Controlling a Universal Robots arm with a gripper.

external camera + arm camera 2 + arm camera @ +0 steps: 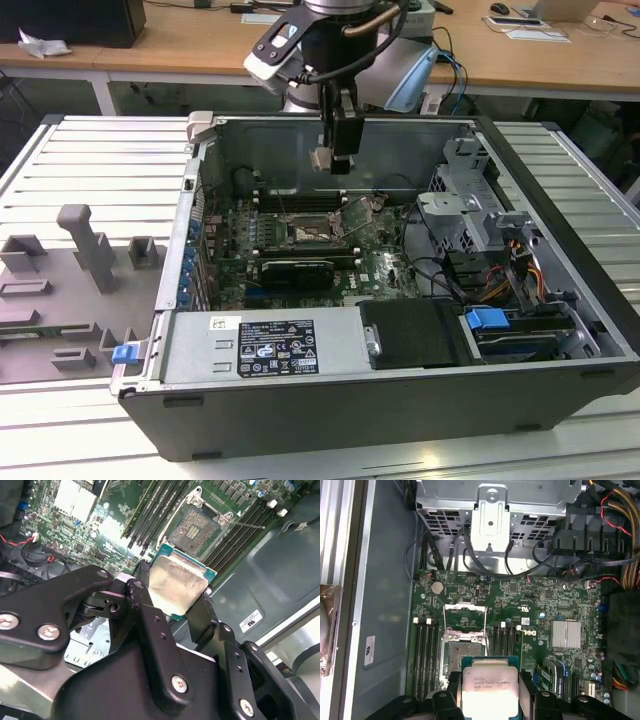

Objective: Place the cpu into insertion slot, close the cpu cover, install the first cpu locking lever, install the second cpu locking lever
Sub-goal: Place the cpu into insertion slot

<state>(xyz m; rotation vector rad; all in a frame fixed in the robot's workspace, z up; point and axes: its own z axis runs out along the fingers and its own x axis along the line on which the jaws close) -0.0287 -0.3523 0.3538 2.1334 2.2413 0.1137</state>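
One step was in hand: placing the cpu.

Exterior view: the gripper (335,158) hung above the open case (400,420), clamped on the cpu (321,158). The slot (305,232) lay below the tool, well apart from it.

Second wrist view: the fingers (150,615) were closed to chip width on opposite edges of the cpu. The slot lay bare beyond the fingertips.

First wrist view: the cover (465,616) stood swung open just past the slot, so neither cover nor cpu was seated. By judgement, this placement calls for the chip held level and square over the socket.

White printed labels sat on the power supply (275,345) and the case wall (368,650). The cpu top carried print.
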